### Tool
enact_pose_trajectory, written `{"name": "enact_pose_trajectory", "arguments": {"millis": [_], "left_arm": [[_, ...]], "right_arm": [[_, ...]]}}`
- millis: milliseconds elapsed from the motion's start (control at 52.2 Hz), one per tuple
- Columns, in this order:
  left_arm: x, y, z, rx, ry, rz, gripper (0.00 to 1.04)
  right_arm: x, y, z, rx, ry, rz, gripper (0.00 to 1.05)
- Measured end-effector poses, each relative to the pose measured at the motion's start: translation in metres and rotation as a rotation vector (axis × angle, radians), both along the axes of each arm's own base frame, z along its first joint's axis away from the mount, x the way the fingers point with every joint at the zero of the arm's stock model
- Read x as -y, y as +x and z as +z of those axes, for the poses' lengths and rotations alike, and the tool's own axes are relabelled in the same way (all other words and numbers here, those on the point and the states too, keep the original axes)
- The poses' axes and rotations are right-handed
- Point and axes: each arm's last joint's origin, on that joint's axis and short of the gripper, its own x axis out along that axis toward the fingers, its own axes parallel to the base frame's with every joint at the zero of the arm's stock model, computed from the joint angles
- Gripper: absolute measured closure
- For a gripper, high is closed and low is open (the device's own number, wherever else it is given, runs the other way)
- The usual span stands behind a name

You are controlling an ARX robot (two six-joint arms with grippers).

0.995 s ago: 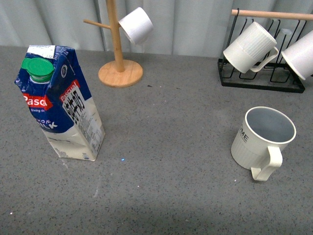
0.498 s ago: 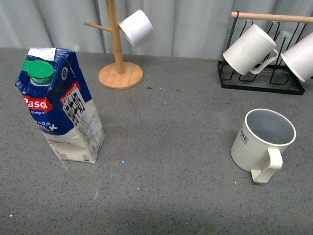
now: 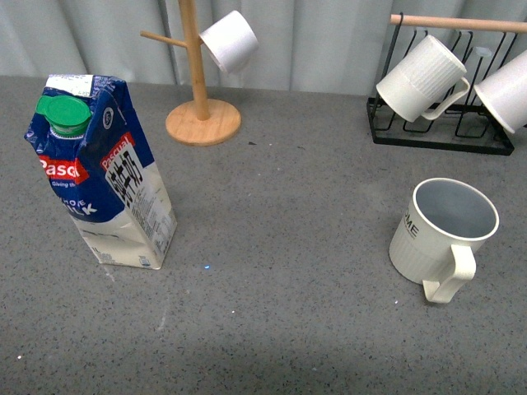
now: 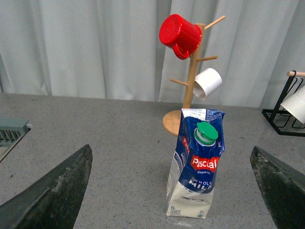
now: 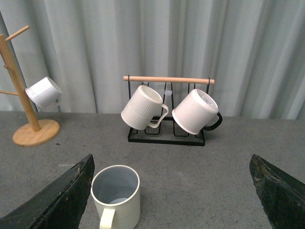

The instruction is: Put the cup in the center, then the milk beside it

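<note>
The cup [image 3: 445,234], cream-white with dark lettering near its rim and its handle turned toward me, stands upright at the right of the grey table. The milk [image 3: 99,173], a blue-and-white carton with a green cap, stands at the left. Between them lies the bare center [image 3: 280,230]. Neither gripper shows in the front view. In the left wrist view my left gripper [image 4: 170,149] is open, well back from the milk [image 4: 195,162], which sits between the fingers' lines. My right gripper [image 5: 171,157] is open too, with the cup [image 5: 116,195] close to one finger [image 5: 57,200].
A wooden mug tree [image 3: 198,82] at the back holds a small white cup [image 3: 229,41] and a red mug [image 4: 180,29]. A black wire rack [image 3: 436,136] at the back right carries a ribbed white mug [image 3: 420,78] and another white mug [image 3: 506,90]. Grey curtains close the back.
The front view shook slightly and came back. The cup and the milk stand where they were.
</note>
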Motion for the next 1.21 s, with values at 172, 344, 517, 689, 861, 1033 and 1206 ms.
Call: {"name": "enact_pose_trajectory", "arguments": {"millis": [172, 344, 517, 689, 861, 1033, 1206], "left_arm": [[0.0000, 0.0000, 0.0000, 0.000, 0.000, 0.000, 0.07], [0.0000, 0.0000, 0.0000, 0.000, 0.000, 0.000, 0.07], [0.0000, 0.0000, 0.0000, 0.000, 0.000, 0.000, 0.07], [0.0000, 0.0000, 0.0000, 0.000, 0.000, 0.000, 0.07], [0.0000, 0.0000, 0.0000, 0.000, 0.000, 0.000, 0.07], [0.0000, 0.0000, 0.0000, 0.000, 0.000, 0.000, 0.07], [0.0000, 0.0000, 0.0000, 0.000, 0.000, 0.000, 0.07]], "right_arm": [[0.0000, 0.0000, 0.0000, 0.000, 0.000, 0.000, 0.09], [0.0000, 0.0000, 0.0000, 0.000, 0.000, 0.000, 0.09], [0.0000, 0.0000, 0.0000, 0.000, 0.000, 0.000, 0.09], [0.0000, 0.0000, 0.0000, 0.000, 0.000, 0.000, 0.09], [0.0000, 0.0000, 0.0000, 0.000, 0.000, 0.000, 0.09], [0.0000, 0.0000, 0.0000, 0.000, 0.000, 0.000, 0.09], [0.0000, 0.0000, 0.0000, 0.000, 0.000, 0.000, 0.09]]}}
